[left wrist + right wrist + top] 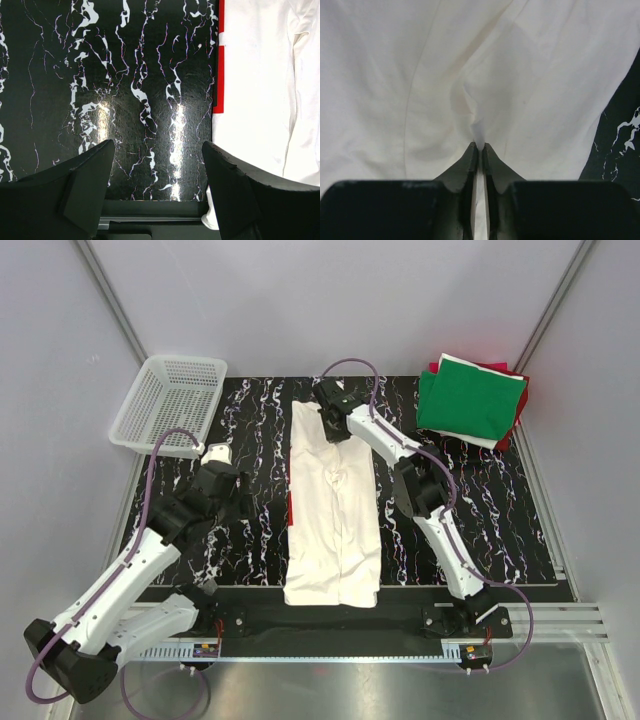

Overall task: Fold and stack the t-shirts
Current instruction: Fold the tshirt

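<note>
Right hand (479, 146) clenched on a thin ridge of pale cloth, fingertips all but touching, at the far end of the cream-white t-shirt (335, 510). Garment laid down the middle of the desk (520, 520) as a long narrow strip, sides already folded in, running from the far side to the near edge between the two arms. Left hand (157, 145) released, jaws wide over bare marbled surface just beside the strip's left border, touching nothing. A sliver of red print (219, 60) showing along that border. At the far right corner, well apart from the strip, a stack of folded shirts (470, 400), green on top, red and white edges peeking out beneath. At the far left corner, a white mesh basket (165, 400).

Judged to be mid-fold on this one garment: lengthwise folds done, crosswise fold not yet started, the pinch at the far end just a brief tug to straighten the cloth. Next move, by the look of it: let go of the pinched cloth near the same spot, leaving the far end where it lies. Only one point gripped across a broad end, so likely to sag at the corners if lifted. Worth bringing the open left hand to the same end, or pinning the near half, before the crosswise fold. After that, presumably, over to the stack.
</note>
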Controlling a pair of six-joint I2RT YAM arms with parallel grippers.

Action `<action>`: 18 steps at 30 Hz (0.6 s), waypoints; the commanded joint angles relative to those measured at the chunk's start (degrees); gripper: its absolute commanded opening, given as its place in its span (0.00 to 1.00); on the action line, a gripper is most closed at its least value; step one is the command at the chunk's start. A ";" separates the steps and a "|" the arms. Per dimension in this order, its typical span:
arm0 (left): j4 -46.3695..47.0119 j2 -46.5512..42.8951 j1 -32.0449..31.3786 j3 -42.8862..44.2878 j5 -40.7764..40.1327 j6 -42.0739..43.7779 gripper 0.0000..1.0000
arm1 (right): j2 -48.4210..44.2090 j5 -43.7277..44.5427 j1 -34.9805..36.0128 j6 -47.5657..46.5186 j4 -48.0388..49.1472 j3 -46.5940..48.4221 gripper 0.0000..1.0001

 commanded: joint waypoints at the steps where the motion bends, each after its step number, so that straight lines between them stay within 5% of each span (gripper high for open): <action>1: 1.89 0.17 0.41 -0.33 -1.99 0.42 0.76 | -5.96 2.24 -0.65 0.08 1.77 -2.81 0.12; 4: 1.81 0.35 0.41 -0.33 -2.07 0.33 0.76 | -8.06 2.33 -1.00 0.51 3.18 -6.84 0.00; 18: 1.54 1.14 0.41 -0.24 -2.60 0.15 0.76 | -17.30 5.84 -2.40 6.84 8.81 -24.70 0.00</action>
